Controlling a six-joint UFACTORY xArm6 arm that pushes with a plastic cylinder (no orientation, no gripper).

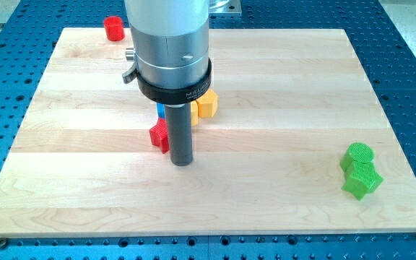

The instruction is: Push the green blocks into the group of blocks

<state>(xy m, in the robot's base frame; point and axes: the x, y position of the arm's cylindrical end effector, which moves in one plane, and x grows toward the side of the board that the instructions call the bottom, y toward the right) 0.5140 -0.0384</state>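
Observation:
Two green blocks sit at the view's lower right: a round green cylinder [357,155] and, touching it just below, a green star-like block [362,180]. The group lies near the board's middle, partly hidden by the arm: a red star-like block [159,135], a sliver of a blue block [160,110] above it, and a yellow-orange block [205,105] to the right. My tip [183,162] rests on the board just right of and below the red block, far left of the green blocks.
A red cylinder [114,29] stands at the board's top left edge. The wooden board [280,79] lies on a blue perforated table [410,43]. The arm's wide grey body [170,43] hides the board's upper middle.

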